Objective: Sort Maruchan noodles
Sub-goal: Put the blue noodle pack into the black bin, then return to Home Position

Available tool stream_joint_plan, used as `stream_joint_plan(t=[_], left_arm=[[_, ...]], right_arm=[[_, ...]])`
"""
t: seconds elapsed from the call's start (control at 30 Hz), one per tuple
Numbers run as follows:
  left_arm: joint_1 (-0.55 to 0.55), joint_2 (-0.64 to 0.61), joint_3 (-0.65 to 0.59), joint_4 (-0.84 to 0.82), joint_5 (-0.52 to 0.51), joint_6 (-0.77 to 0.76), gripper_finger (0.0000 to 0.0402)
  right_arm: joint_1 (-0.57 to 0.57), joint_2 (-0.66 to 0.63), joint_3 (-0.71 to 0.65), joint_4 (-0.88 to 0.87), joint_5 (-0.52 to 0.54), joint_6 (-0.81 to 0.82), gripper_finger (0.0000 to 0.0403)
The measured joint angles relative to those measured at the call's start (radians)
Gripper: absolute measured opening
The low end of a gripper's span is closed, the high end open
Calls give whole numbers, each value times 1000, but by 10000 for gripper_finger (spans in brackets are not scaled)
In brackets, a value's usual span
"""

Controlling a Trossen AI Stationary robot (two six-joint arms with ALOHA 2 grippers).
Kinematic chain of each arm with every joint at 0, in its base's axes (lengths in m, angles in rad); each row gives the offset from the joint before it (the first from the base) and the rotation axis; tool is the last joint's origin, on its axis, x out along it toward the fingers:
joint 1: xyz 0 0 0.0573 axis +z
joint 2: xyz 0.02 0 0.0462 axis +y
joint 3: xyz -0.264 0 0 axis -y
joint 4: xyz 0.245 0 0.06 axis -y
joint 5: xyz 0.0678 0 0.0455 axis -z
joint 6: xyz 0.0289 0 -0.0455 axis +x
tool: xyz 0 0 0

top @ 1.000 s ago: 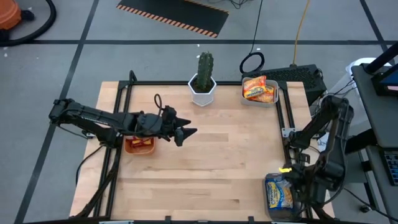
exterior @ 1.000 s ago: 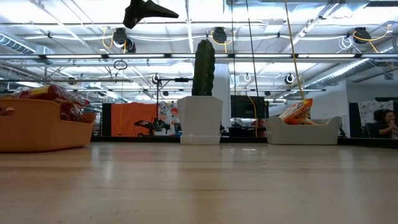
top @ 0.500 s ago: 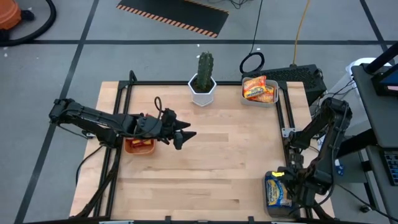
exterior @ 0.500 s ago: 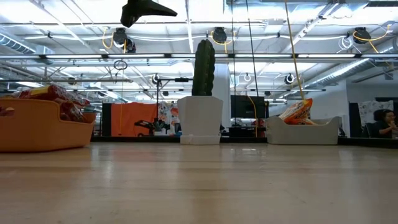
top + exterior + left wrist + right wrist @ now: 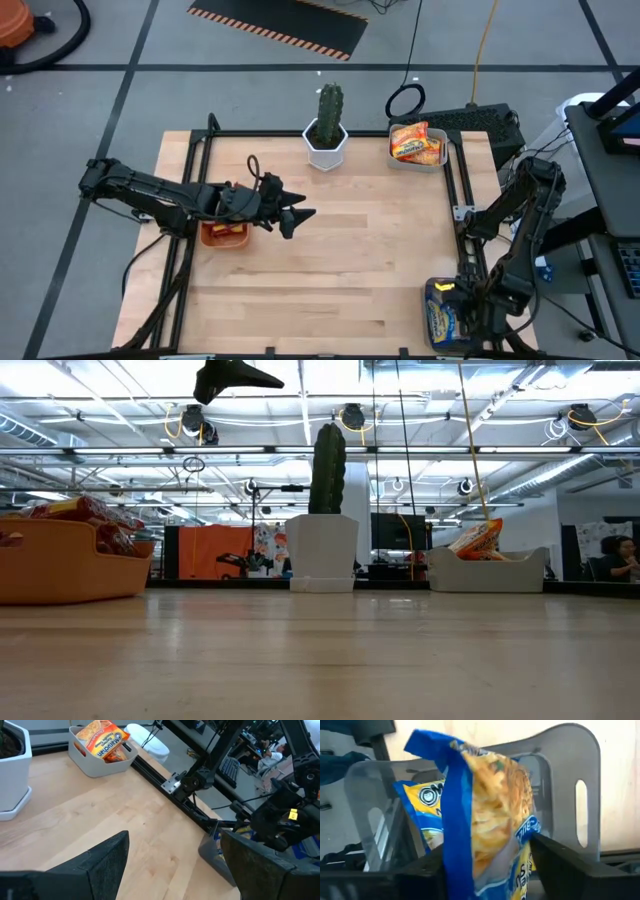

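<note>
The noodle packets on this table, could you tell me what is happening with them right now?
The robot is sorting them by colour. The right gripper is over the clear bin at the table's near right corner, a blue packet between its fingers. The left gripper hangs open beside the orange bin of red packets. Orange packets fill the grey bin.
</note>
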Motion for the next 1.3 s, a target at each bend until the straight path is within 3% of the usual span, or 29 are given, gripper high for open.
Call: stream_joint_plan(t=[0.23, 0.6, 0.83, 1.03, 1.17, 1.3], left_arm=[[0, 0, 0, 0, 0, -7, 317], [0, 0, 0, 1, 0, -6, 317], [-1, 0, 0, 3, 4, 192, 317], [-1, 0, 0, 60, 46, 303, 314], [-1, -11, -1, 69, 65, 357, 274], [0, -31, -1, 105, 65, 400, 201]], right_arm=[[1, -5, 0, 149, -87, 3, 292], [8, -49, 0, 498, -80, 36, 296], [-15, -136, 0, 531, 24, -3, 256], [-75, -231, 0, 485, 178, -198, 197], [-116, -276, 0, 443, 318, -429, 157], [-156, -297, 1, 411, 475, -628, 121]])
